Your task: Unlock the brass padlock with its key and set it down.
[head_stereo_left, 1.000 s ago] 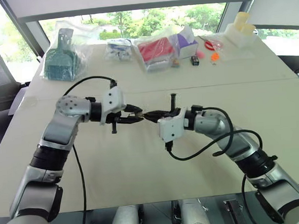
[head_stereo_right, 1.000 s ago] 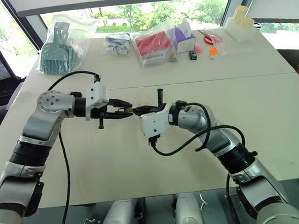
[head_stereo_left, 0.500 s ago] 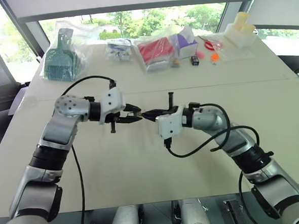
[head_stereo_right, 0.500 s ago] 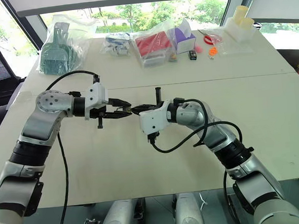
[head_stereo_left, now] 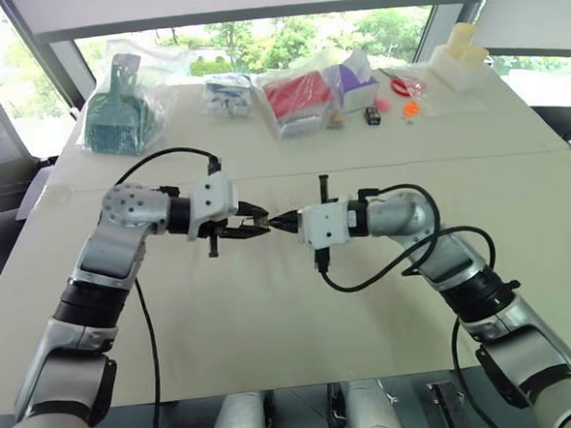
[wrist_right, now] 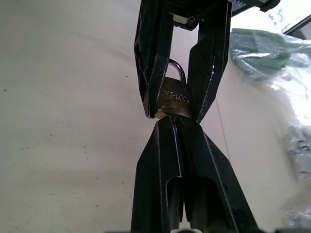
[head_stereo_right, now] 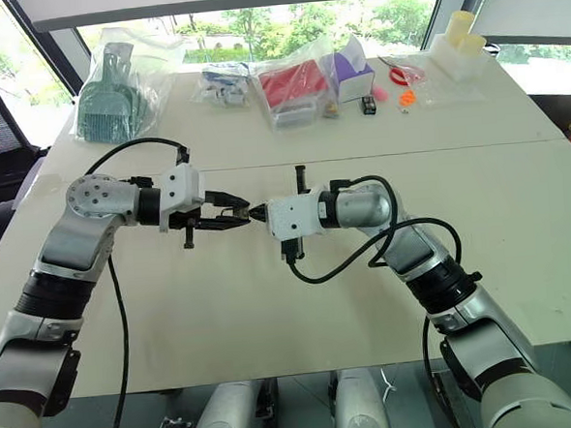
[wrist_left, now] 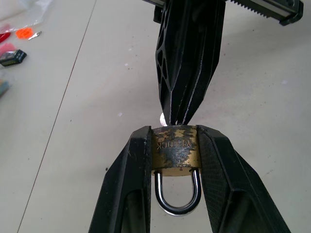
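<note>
above the pale beige table (head_stereo_left: 272,312), the left gripper (wrist_left: 175,145) pinches the small tarnished brass padlock (wrist_left: 176,150) by its sides, silvery shackle loop (wrist_left: 177,194) pointing back toward the wrist. the right gripper (wrist_right: 171,121), fingers pressed together, meets the padlock's base; a silvery sliver there is probably the thin metal key (wrist_left: 163,118).

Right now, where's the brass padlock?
The brass padlock is clamped between the left gripper fingers, above mid-table, with the shut right gripper tips meeting its body's bottom end.
</note>
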`<act>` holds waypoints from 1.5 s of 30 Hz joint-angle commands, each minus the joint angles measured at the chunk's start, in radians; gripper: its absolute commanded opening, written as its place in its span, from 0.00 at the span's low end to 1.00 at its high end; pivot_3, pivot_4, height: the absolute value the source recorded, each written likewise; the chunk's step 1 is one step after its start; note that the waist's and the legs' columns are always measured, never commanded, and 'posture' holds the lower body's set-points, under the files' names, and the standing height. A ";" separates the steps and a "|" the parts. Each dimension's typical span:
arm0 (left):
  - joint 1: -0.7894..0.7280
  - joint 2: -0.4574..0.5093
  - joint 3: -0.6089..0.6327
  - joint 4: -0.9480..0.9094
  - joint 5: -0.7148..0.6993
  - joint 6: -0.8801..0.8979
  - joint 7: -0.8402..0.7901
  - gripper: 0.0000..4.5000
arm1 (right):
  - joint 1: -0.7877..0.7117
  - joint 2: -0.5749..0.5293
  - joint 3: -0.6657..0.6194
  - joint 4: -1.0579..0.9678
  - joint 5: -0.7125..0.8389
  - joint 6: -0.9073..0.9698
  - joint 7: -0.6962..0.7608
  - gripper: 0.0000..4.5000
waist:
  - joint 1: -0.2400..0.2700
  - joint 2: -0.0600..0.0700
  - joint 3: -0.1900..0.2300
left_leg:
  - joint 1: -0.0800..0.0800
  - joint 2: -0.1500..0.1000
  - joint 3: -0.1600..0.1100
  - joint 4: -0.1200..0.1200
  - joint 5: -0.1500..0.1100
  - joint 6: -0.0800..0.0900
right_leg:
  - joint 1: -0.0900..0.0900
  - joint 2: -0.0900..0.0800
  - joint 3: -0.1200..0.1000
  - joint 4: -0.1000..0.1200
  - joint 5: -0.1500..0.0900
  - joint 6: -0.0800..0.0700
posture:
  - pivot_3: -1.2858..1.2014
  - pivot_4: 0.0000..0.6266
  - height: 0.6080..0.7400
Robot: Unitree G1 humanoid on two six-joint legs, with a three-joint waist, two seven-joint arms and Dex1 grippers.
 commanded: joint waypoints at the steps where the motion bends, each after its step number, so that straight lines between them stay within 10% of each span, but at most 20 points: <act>1: -0.013 0.003 -0.006 -0.058 -0.004 -0.048 -0.027 0.18 | -0.016 -0.002 -0.039 -0.040 0.027 0.083 0.010 0.01 | -0.001 0.000 0.000 | 0.000 0.000 0.000 0.000 0.000 0.000 | 0.000 0.000 0.000 0.000 0.000 0.000 | 0.52 0.24 1.00; 14: -0.020 0.000 -0.012 -0.066 0.019 -0.089 -0.012 0.18 | 0.056 -0.013 -0.019 -0.174 0.054 0.231 0.028 0.01 | 0.000 0.000 0.000 | 0.000 0.000 0.000 0.000 0.000 0.000 | 0.000 0.000 0.000 0.000 0.000 0.000 | 0.52 0.24 1.00; 28: -0.020 -0.011 0.040 -0.137 -0.057 0.109 0.039 0.18 | 0.094 -0.064 0.010 0.057 -0.435 -0.519 -0.437 0.01 | -0.001 0.000 0.000 | 0.000 0.000 0.000 0.000 0.001 -0.002 | 0.000 0.000 0.000 0.000 0.000 0.000 | 0.52 0.24 1.00; 31: -0.007 -0.003 0.046 -0.130 -0.069 0.129 0.033 0.18 | 0.101 -0.071 -0.005 0.070 -0.456 -0.564 -0.479 0.19 | -0.002 0.000 0.000 | 0.000 0.000 0.001 0.000 0.002 -0.003 | 0.000 0.000 0.000 0.000 0.000 0.000 | 0.52 0.24 1.00; 37: 0.007 -0.009 0.068 -0.102 -0.133 0.182 0.014 0.18 | 0.083 -0.084 -0.035 0.128 -0.493 -0.670 -0.580 0.88 | -0.003 0.000 0.000 | 0.000 0.000 0.000 0.000 0.001 -0.001 | 0.000 0.000 0.001 0.000 0.000 0.000 | 0.52 0.24 1.00; 45: -0.008 -0.014 0.083 -0.043 -0.178 0.212 -0.012 0.18 | 0.034 -0.094 -0.053 0.199 -0.585 -0.863 -0.752 0.88 | -0.007 0.000 0.000 | 0.000 0.000 0.000 0.000 0.001 -0.002 | 0.000 0.000 0.001 0.000 0.000 0.000 | 0.52 0.24 1.00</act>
